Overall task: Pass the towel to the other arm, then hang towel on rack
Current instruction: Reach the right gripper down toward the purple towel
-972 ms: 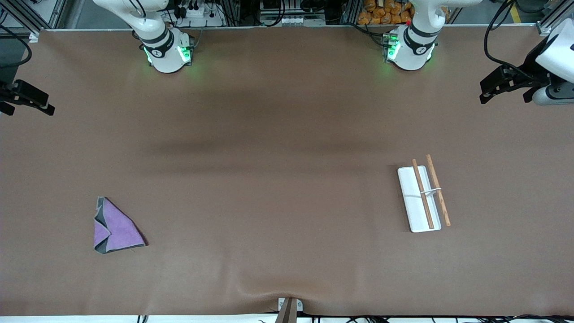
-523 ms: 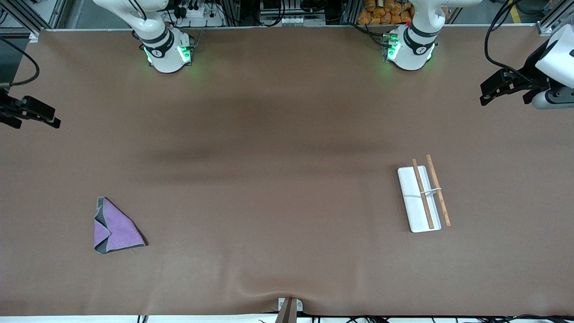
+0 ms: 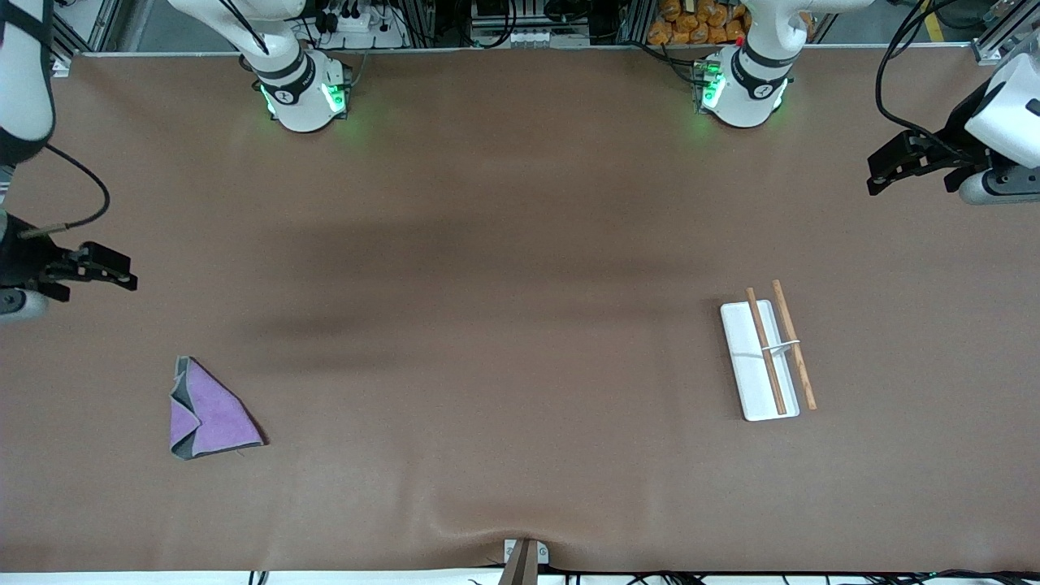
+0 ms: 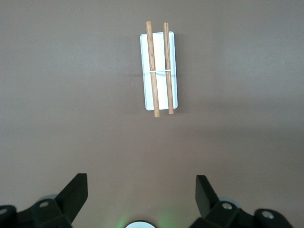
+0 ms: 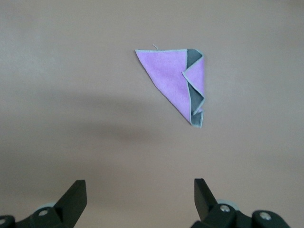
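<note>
On the brown table the towel lies flat near the right arm's end, folded into a pointy three-corner shape with its purple side up (a bit of the grey underside shows along one folded edge). Nothing touches it. Up in the air, over the bare table at that same end, hangs the right gripper, with its two black fingers spread wide apart and nothing between them. Its wrist view looks down on the towel. Well apart from the towel, toward the left arm's end of the table, sits the rack, a flat white plate with two thin brown rods side by side above it and a thin white piece joining them. The left gripper hangs over the table's edge at that end, fingers also spread wide and holding nothing, and its wrist view shows the rack lying alone on the table.
</note>
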Action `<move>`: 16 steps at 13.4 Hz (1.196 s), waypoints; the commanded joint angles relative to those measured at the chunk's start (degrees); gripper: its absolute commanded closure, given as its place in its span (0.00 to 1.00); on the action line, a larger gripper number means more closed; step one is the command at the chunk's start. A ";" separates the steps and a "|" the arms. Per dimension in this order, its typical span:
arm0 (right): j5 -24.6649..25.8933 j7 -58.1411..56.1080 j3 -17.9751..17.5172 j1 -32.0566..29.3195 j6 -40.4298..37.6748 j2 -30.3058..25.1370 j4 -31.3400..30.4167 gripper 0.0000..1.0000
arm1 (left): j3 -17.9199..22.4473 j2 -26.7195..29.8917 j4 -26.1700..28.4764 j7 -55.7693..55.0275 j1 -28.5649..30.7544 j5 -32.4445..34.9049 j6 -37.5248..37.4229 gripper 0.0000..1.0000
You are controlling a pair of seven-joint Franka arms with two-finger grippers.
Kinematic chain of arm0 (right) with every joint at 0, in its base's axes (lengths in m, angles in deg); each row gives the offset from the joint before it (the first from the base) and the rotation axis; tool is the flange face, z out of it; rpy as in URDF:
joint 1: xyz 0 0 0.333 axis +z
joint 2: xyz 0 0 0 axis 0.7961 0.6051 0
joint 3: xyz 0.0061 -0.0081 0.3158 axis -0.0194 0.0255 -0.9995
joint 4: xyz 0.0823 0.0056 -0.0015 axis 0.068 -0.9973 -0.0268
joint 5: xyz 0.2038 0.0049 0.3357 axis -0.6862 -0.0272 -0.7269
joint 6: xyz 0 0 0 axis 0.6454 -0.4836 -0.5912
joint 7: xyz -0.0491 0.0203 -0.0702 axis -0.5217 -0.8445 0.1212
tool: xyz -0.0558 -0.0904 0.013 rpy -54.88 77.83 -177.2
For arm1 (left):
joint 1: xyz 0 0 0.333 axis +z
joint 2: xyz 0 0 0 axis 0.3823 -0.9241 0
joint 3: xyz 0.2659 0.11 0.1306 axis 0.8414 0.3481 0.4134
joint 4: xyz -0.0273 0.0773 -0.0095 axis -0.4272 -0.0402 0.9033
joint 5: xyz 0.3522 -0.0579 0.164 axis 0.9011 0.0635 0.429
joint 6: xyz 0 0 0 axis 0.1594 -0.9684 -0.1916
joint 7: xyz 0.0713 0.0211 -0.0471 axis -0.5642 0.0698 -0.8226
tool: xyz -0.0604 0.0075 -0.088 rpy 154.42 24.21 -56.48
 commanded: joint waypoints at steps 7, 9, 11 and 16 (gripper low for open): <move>0.78 -16.76 -0.69 -5.70 13.23 12.38 0.06 0.00 | 0.24 -0.90 -0.54 1.67 1.35 0.08 1.67 0.00; 0.61 -20.81 -0.78 -7.02 17.01 15.63 -0.03 0.00 | 0.24 -0.90 -0.54 1.67 1.35 0.16 2.11 0.00; 0.52 -24.24 -0.78 -7.73 19.83 18.62 -0.03 0.00 | 0.24 -1.42 -0.54 1.67 1.26 0.16 2.20 0.00; 0.09 -35.05 -0.78 -8.70 28.27 25.48 -0.03 0.00 | 0.24 -1.51 -0.54 1.76 1.88 0.16 2.38 0.00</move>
